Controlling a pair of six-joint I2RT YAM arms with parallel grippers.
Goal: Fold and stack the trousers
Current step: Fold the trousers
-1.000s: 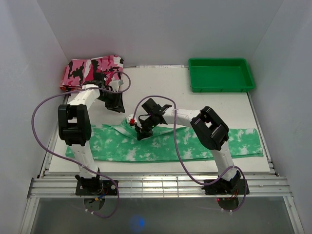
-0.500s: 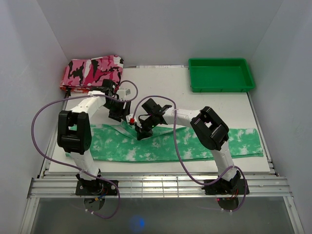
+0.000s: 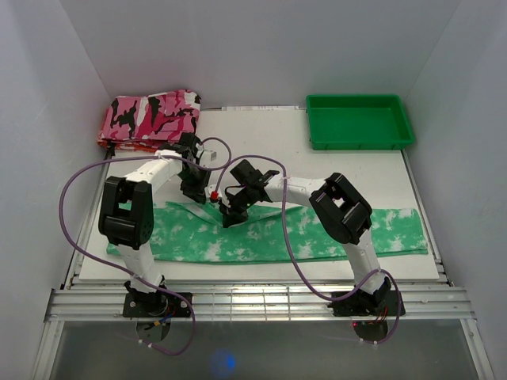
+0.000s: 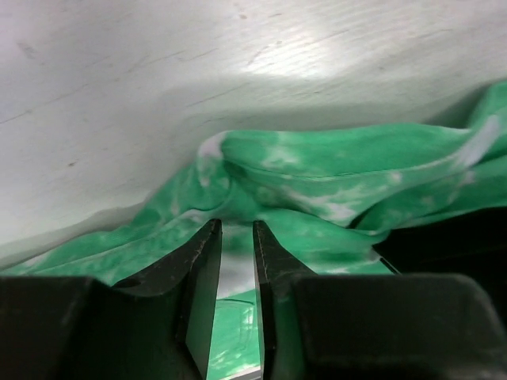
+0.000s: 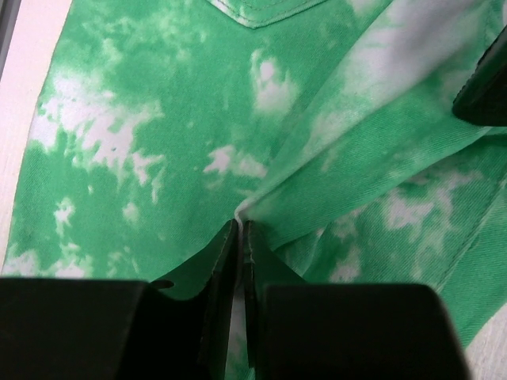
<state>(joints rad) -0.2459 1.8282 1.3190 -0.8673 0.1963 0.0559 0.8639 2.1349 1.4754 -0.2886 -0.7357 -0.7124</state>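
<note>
Nearest the arm bases, the trousers [image 3: 396, 229] lie stretched in 1 long band across the near half of the worktop [image 3: 261, 142], from its left edge almost to its right, flat at the right end and rucked up left of centre. That ruck is where both arms meet. The right arm [image 3: 341, 210] reaches leftward over the band, and the right fingers [image 5: 220, 265] are pressed together on a thin raised crease of the green cloth, which fans out from their tips; the pinch seems meant to lift that edge off the worktop so it can be carried over for a fold. Just beyond and to the left, the left arm [image 3: 123, 210] bends in from its side, and the left fingers [image 4: 200, 261] stand a narrow gap apart with their tips against a humped ridge at the cloth's far edge. Whether they have any fabric nipped cannot be told, though the position suggests a 2nd hold beside the 1st. The fold looks barely begun. Farther back, well apart from the work, a pink, black and white camouflage cloth [image 3: 150, 115] sits folded in the far left corner, a likely stacking place, and a green tray [image 3: 360, 145] lies far right.
</note>
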